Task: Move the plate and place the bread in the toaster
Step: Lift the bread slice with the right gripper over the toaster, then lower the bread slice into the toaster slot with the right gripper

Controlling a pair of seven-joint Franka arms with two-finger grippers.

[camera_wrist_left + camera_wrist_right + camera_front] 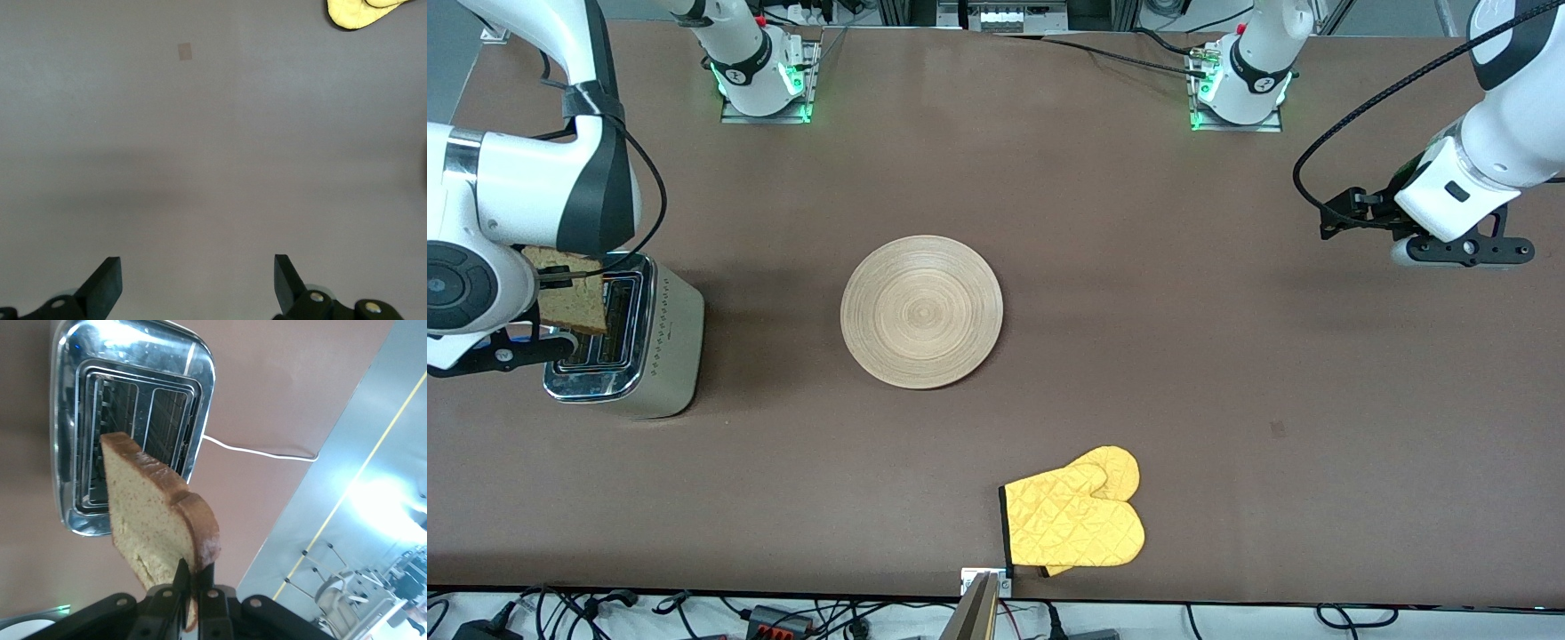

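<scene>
At far left of the front view, my right gripper (190,587) was clamped on the bread slice (569,298) above the toaster (627,342), tilted, so it risked catching a slot edge; my left gripper (197,283), fingers apart, waited; wooden plate (921,311) mid-frame.

1. The right gripper (551,277) holds the bread (569,300) above the toaster (630,338), at the right arm's end of the table.
2. The plate (921,311) lies near the table's middle.
3. A yellow mitt (1076,520) lies nearer to the camera than the plate.
4. The left gripper (1352,216) waits in the air over the left arm's end of the table.
</scene>
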